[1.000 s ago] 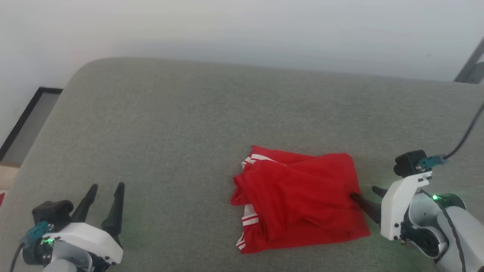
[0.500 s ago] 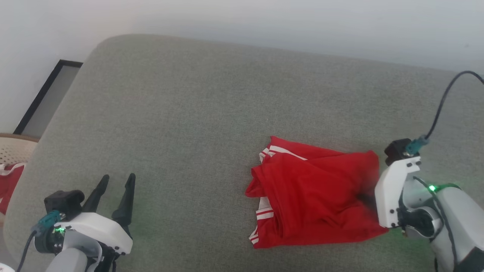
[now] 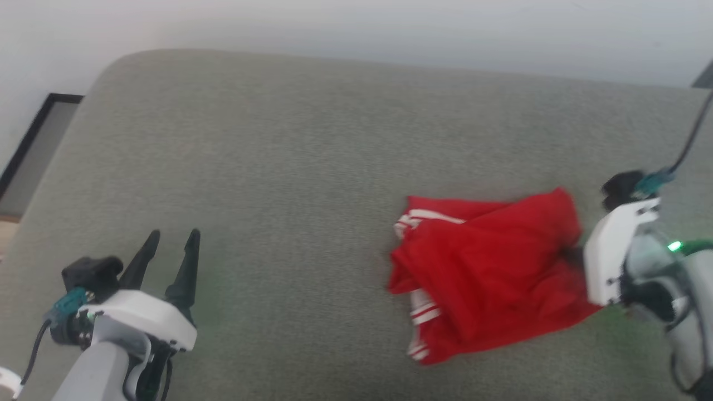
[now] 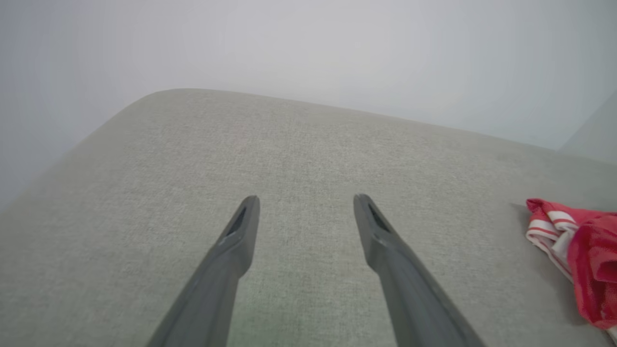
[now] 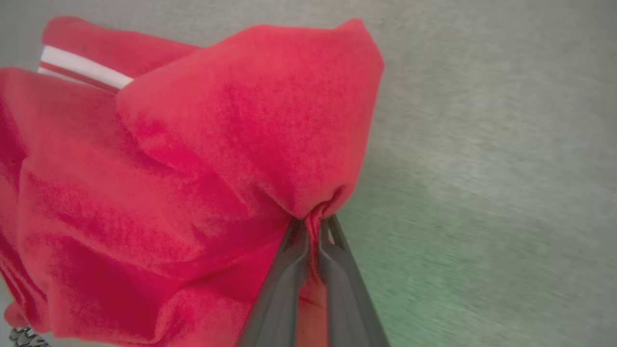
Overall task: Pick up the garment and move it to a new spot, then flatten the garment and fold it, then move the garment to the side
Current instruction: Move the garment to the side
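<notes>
The garment [image 3: 490, 273], a bright red folded shirt with white striped trim, lies on the grey cushion [image 3: 312, 156] right of centre. My right gripper [image 5: 313, 225] is shut on a pinch of red cloth at the garment's [image 5: 202, 159] right edge, and the fabric bunches up at the fingertips. In the head view the white wrist of my right gripper [image 3: 576, 257] presses against that edge, fingers hidden in the cloth. My left gripper [image 3: 170, 240] hovers open at the lower left, far from the shirt. Its two fingers [image 4: 241, 231] stand wide over bare cushion, with the garment's [image 4: 578, 250] striped corner at the far right.
The grey cushion has a rounded far-left corner [image 3: 117, 67] and a pale wall behind it. A dark-framed panel [image 3: 33, 145] sits on the floor to the left. A black cable [image 3: 693, 139] rises from my right wrist.
My right gripper has closed on the garment's right edge and is dragging it to the right, bunching the cloth. The head camera has shifted. The left gripper stays open.
</notes>
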Available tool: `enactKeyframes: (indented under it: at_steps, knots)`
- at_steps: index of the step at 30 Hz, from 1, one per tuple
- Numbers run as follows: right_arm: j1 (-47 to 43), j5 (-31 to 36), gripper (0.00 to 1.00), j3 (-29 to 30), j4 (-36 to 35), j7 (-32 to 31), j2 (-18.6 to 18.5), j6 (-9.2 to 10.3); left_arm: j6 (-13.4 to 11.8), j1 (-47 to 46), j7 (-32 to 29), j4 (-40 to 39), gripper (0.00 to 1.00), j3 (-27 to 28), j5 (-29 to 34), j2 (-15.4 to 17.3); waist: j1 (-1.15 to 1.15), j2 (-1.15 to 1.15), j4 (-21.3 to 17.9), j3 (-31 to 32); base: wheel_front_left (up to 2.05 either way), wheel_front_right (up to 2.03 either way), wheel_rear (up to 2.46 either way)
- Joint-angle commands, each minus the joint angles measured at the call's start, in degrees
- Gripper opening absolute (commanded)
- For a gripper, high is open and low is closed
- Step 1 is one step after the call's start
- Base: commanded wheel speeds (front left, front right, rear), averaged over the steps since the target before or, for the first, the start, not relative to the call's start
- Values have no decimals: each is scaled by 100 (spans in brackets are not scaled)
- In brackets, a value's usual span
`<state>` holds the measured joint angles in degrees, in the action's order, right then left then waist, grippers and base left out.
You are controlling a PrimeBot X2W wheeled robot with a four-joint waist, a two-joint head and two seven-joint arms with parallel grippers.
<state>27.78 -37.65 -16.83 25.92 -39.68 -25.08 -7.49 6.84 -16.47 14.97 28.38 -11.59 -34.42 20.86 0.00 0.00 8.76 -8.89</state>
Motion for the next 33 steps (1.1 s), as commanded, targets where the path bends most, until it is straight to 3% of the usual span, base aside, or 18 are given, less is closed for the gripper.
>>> enactKeyframes:
  at_steps: [1,14,27,33]
  knots:
    - [108,66,0,91,-61,-8,-96,-1,22,-121,23,-34,100,11,81,-30,0,0,-148,-68,0,0,0]
    - [528,532,0,699,-169,165,-1019,-1,60,-581,24,-278,100,-88,315,-207,0,0,-881,-396,0,0,0]
    - [1257,1121,0,918,389,1341,-1717,-1,63,-1168,25,-465,100,-463,463,-265,0,0,-1481,-970,0,0,0]
    - [1612,1464,0,889,908,1889,-1819,-1,64,-1454,24,-535,100,-667,470,-185,0,0,-1635,-1278,0,0,0]
